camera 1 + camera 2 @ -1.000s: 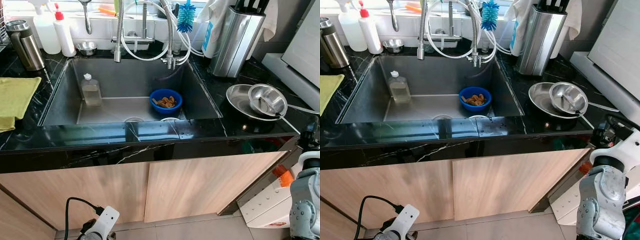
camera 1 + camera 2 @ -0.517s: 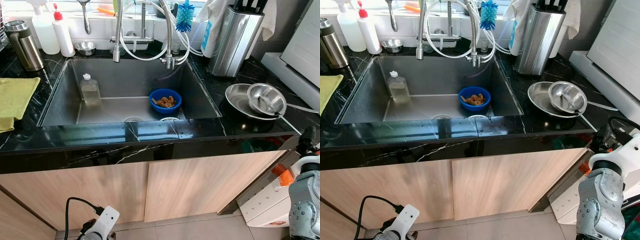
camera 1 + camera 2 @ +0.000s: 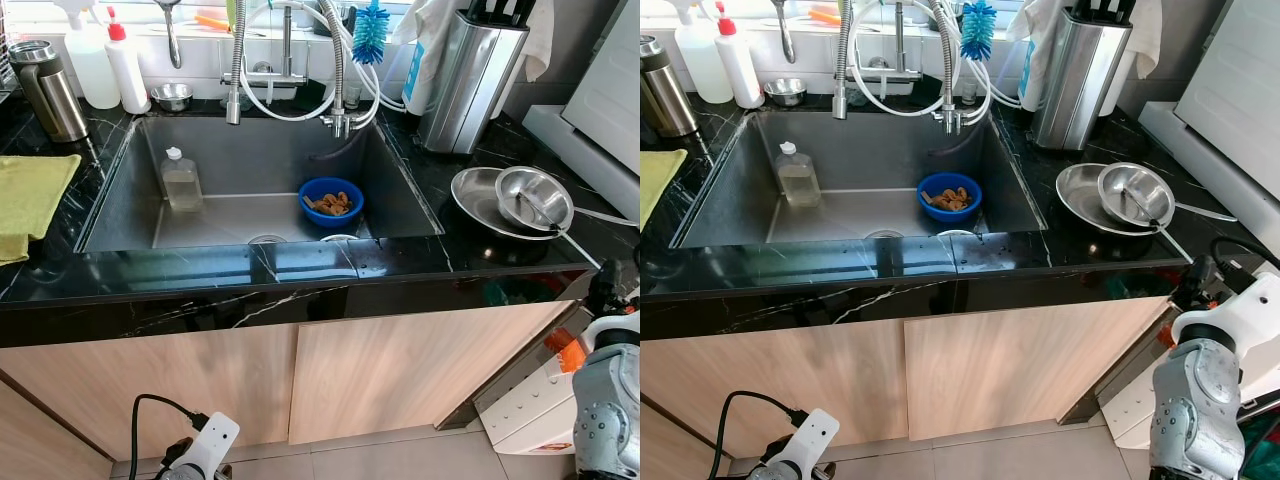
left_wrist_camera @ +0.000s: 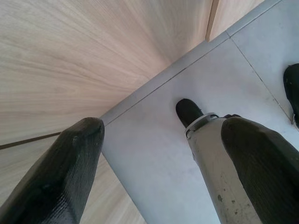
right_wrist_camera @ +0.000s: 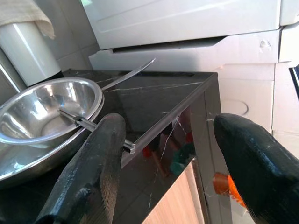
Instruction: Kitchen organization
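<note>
At the right end of the black marble tabletop (image 3: 1020, 250), two nested steel bowls sit together: a small bowl (image 3: 1134, 193) rests inside a wider bowl (image 3: 1080, 190), and a thin metal utensil (image 5: 88, 125) lies tilted in the small bowl with its handle projecting past the tabletop's front corner.

Right hand (image 5: 161, 163): raised beside that corner, just above the tabletop edge, fingers spread wide apart and empty. The right wrist view places the bowls ahead of one finger (image 5: 91, 172), near it but not touching; the utensil handle passes close by the same finger. The other finger (image 5: 257, 163) lies off the tabletop, toward the white cabinet (image 5: 187, 18) beyond. In the right eye view the silver right arm (image 3: 1195, 400) stands beside the corner, lower in the picture than the bowls.

Left hand (image 4: 159, 172): hanging low by the wooden cupboard door (image 4: 93, 51), pointed at the grey floor (image 4: 233, 79), fingers apart, gripping nothing.

Sink (image 3: 130, 190): a blue bowl (image 3: 331, 203) holding brown pieces sits toward the right side, a clear bottle (image 3: 181, 180) stands well apart toward the left wall. A yellow cloth (image 3: 30, 195) lies on the tabletop left of the sink. A steel knife block (image 3: 470, 70) stands behind the nested bowls.
</note>
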Tool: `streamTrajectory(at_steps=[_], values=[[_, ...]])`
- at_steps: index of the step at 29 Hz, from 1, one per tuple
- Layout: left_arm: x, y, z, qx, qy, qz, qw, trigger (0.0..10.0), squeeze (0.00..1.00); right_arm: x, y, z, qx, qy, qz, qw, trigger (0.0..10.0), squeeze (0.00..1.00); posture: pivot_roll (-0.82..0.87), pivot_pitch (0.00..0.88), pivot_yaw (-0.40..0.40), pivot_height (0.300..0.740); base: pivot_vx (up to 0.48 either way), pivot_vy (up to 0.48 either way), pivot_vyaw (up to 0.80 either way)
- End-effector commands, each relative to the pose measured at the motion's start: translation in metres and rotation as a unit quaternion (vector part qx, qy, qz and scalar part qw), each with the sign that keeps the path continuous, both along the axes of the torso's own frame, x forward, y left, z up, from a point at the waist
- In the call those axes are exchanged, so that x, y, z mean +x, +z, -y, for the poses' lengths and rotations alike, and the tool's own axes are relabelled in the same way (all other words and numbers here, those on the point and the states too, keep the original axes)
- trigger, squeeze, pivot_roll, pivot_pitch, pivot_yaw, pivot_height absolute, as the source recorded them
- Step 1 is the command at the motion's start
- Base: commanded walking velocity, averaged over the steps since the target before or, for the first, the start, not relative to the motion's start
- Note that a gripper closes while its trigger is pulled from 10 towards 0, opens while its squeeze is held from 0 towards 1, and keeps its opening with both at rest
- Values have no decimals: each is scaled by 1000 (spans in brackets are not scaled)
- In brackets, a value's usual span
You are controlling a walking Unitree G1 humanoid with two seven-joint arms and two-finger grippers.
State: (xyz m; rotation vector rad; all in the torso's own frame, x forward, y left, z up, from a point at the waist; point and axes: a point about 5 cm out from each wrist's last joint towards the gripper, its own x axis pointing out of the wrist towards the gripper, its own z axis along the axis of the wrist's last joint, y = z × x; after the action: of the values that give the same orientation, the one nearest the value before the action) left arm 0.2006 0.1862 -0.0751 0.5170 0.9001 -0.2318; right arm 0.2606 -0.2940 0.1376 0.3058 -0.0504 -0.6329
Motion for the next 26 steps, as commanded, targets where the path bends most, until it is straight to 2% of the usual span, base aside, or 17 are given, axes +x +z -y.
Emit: streamTrajectory(at_steps=[1, 10, 26], values=[[2, 1, 3, 2, -10, 1, 1000, 10000, 0, 3, 3, 0, 4, 4, 10, 1000, 10000, 0, 119, 30, -95, 740, 0, 0, 0], [3, 1, 4, 1, -10, 5, 1000, 10000, 0, 14, 13, -5, -5, 30, 27, 999, 10000, 0, 120, 35, -98, 740, 0, 0, 0], [4, 2, 5, 0, -8, 5, 1000, 10000, 0, 14, 6, -1, 7, 13, 11, 1000, 10000, 0, 121, 44, -99, 740, 0, 0, 0]])
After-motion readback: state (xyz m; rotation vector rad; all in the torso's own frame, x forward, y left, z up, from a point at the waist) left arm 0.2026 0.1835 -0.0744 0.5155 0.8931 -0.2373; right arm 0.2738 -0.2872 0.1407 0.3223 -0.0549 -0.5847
